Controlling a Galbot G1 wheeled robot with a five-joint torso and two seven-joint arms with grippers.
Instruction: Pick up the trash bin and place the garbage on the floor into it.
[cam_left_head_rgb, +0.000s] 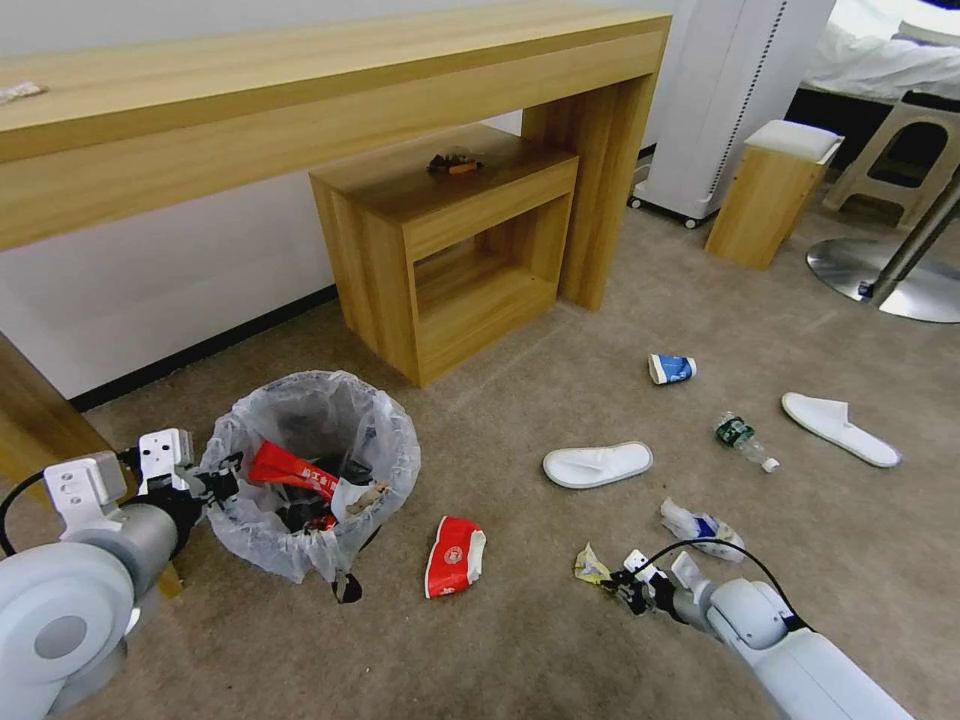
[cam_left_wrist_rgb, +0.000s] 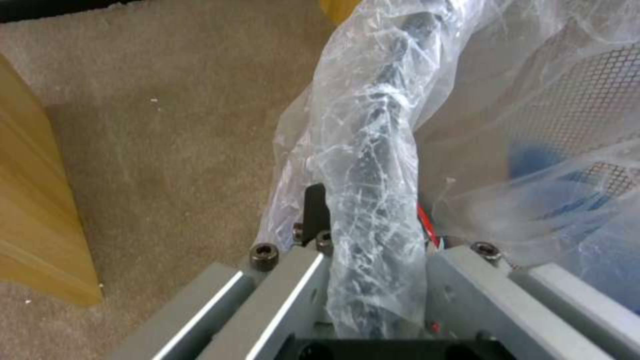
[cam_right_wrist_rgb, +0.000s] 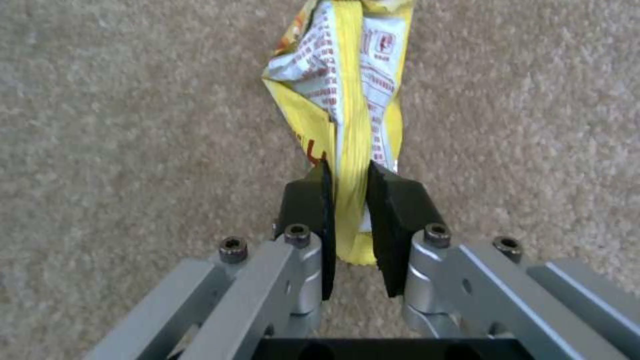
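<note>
The trash bin (cam_left_head_rgb: 312, 455), black with a crinkly clear liner, stands on the beige floor (cam_left_head_rgb: 560, 640) and holds red wrappers. My left gripper (cam_left_head_rgb: 222, 487) is shut on its near-left rim; in the left wrist view the bag-wrapped rim (cam_left_wrist_rgb: 373, 165) runs between the fingers (cam_left_wrist_rgb: 315, 207). My right gripper (cam_left_head_rgb: 617, 586) is low over the carpet, shut on a yellow wrapper (cam_left_head_rgb: 590, 565), which the right wrist view shows as a crumpled strip (cam_right_wrist_rgb: 347, 95) pinched between black pads (cam_right_wrist_rgb: 393, 210). Other garbage lies around: a red cup (cam_left_head_rgb: 455, 555), a blue cup (cam_left_head_rgb: 671, 369), a clear bottle (cam_left_head_rgb: 745, 438), a crumpled wrapper (cam_left_head_rgb: 700, 527) and two white slippers (cam_left_head_rgb: 597, 464) (cam_left_head_rgb: 840, 428).
A long wooden console (cam_left_head_rgb: 300, 90) stands against the wall, with a low wooden cabinet (cam_left_head_rgb: 450, 250) under it behind the bin. A wooden stool (cam_left_head_rgb: 775, 190), a white appliance (cam_left_head_rgb: 720, 100) and a round metal table base (cam_left_head_rgb: 890, 280) stand at the far right.
</note>
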